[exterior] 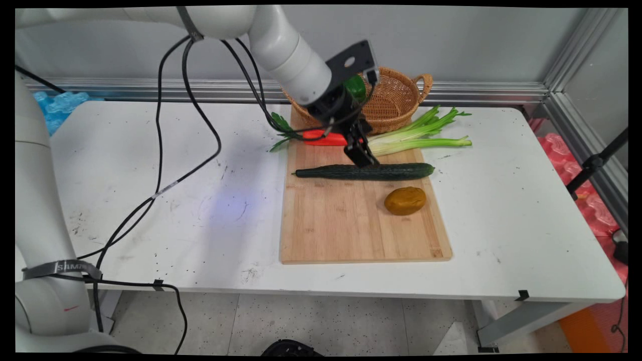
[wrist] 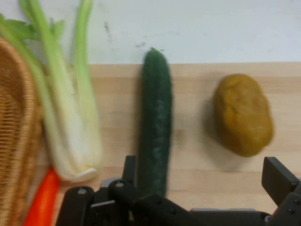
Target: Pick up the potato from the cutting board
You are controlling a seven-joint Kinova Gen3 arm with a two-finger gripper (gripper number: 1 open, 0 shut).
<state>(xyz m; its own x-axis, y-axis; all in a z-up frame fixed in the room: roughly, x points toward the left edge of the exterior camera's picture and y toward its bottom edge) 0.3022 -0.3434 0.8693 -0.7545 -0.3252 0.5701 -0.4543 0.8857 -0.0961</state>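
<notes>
My gripper (exterior: pixel 362 156) hangs open just above the middle of a long dark green cucumber (exterior: pixel 396 171) that lies across a wooden cutting board (exterior: pixel 346 225). In the hand view the gripper (wrist: pixel 202 176) is spread wide; the cucumber (wrist: pixel 156 122) runs up from beside the left finger (wrist: pixel 129 167), and nothing is gripped. A brown potato (wrist: pixel 243 114) lies on the board off the right finger (wrist: pixel 278 178); in the main view the potato (exterior: pixel 405 200) sits near the board's right edge.
Celery stalks (exterior: pixel 421 136) and an orange carrot (exterior: pixel 323 138) lie at the board's far end, in front of a wicker basket (exterior: pixel 396 103) with a green thing (exterior: pixel 357 86) half hidden by the hand. Black cables (exterior: pixel 159 150) droop over the table's left half (exterior: pixel 150 210).
</notes>
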